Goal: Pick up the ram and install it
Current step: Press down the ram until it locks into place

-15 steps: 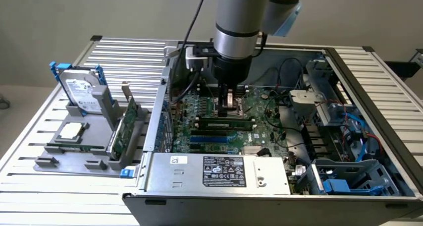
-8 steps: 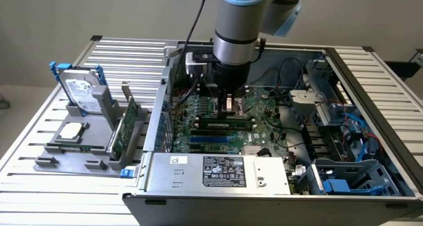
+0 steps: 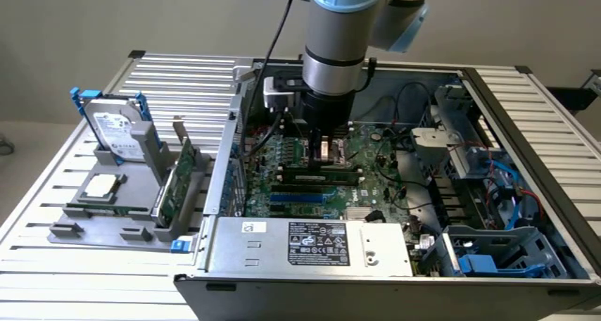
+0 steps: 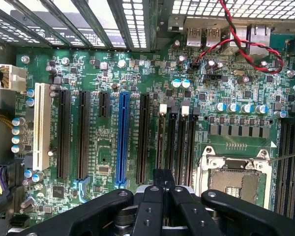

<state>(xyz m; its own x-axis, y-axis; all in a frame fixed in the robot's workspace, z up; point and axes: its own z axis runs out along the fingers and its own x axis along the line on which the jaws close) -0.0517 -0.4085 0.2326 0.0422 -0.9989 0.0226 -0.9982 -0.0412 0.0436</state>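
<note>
Resting on slatted metal table (image 3: 84, 261).

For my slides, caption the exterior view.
Robot arm's shut gripper lowered into an open computer case, above a ram on the motherboard.

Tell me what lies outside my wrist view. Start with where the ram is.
Observer: In the exterior view, the ram, a long narrow green stick, lies across the motherboard directly under the gripper. I cannot tell whether it is gripped.
Operator: Report what stands outside the case.
Observer: A grey fixture sits at the exterior view's left, with a hard drive upright in it.
Operator: Name anything else in it.
Observer: A green expansion card stands upright there, on the side nearest the case.
</note>
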